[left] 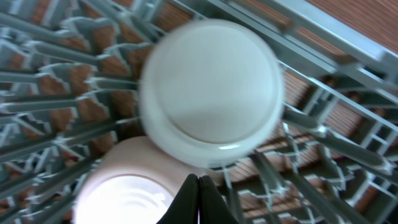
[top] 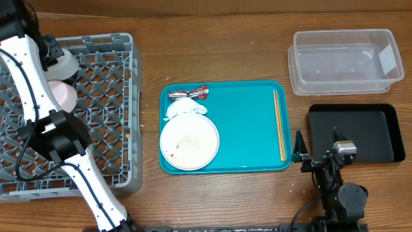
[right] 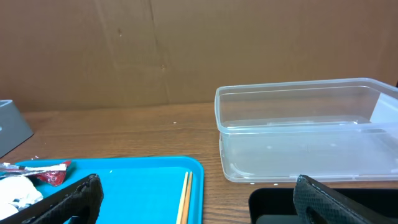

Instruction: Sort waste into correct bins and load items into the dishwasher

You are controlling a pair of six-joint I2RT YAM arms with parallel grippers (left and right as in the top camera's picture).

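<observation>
Left claw (left: 199, 198) pinched shut on nothing over the grey dish rack (top: 109, 77); right claw (right: 198, 190) spread wide and empty.

Small white cup (left: 211, 93) sits in the rack's back-left part, just beyond the shut fingertips and blurred in the wrist view; small pale pink dish (left: 127, 190) lies right beside it, whether touching I cannot tell; large white plate (top: 203, 151) rests on the teal tray (top: 248, 129) mid-counter (top: 225, 38), speckled with rice-like crumbs (top: 187, 138); crumpled napkin (top: 182, 107) touches the plate's far rim, with the red-and-silver wrapper (top: 188, 94) just behind it; chopsticks (top: 279, 125) lie along the tray's right side; right claw hangs low between the teal tray and the black tray (top: 380, 151); clear tub (top: 344, 61) stands behind the black tray.
</observation>
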